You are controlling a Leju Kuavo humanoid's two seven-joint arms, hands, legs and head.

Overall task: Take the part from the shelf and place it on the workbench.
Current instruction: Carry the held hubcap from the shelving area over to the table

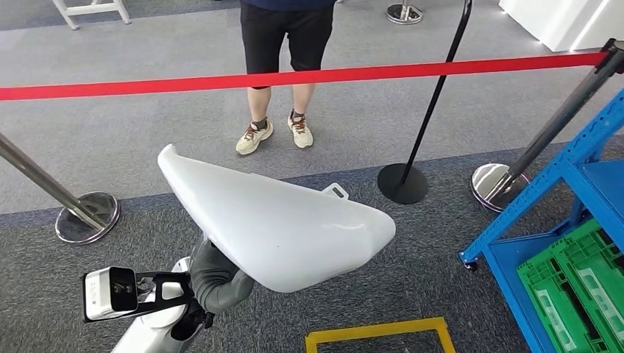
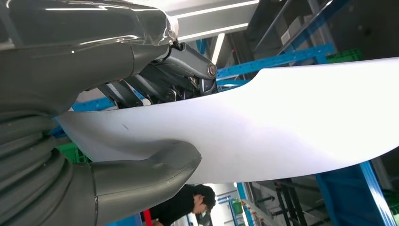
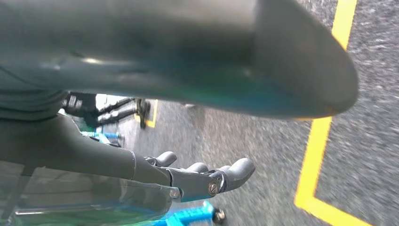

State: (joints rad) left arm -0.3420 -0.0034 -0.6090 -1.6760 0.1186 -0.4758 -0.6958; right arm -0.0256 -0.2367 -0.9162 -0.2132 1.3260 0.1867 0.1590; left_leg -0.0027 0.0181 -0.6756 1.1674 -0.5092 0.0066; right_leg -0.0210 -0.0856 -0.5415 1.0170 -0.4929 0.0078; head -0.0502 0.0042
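Observation:
The part (image 1: 279, 220) is a large, smooth white curved shell with a small tab at its far edge. My left hand (image 1: 217, 279) holds it from below at its near edge, carrying it over the grey carpet. In the left wrist view the thumb (image 2: 155, 169) presses one face of the white part (image 2: 282, 122) and the dark fingers (image 2: 188, 66) clamp the other face. My right hand (image 3: 94, 146) hangs over the floor, its fingers (image 3: 230, 174) apart from the thumb with nothing between them.
A red barrier belt (image 1: 309, 76) runs across on stanchions (image 1: 402, 182), and a person (image 1: 283, 44) stands behind it. The blue shelf (image 1: 566, 173) with a green crate (image 1: 581, 294) is at the right. Yellow floor tape (image 1: 375, 331) lies just ahead.

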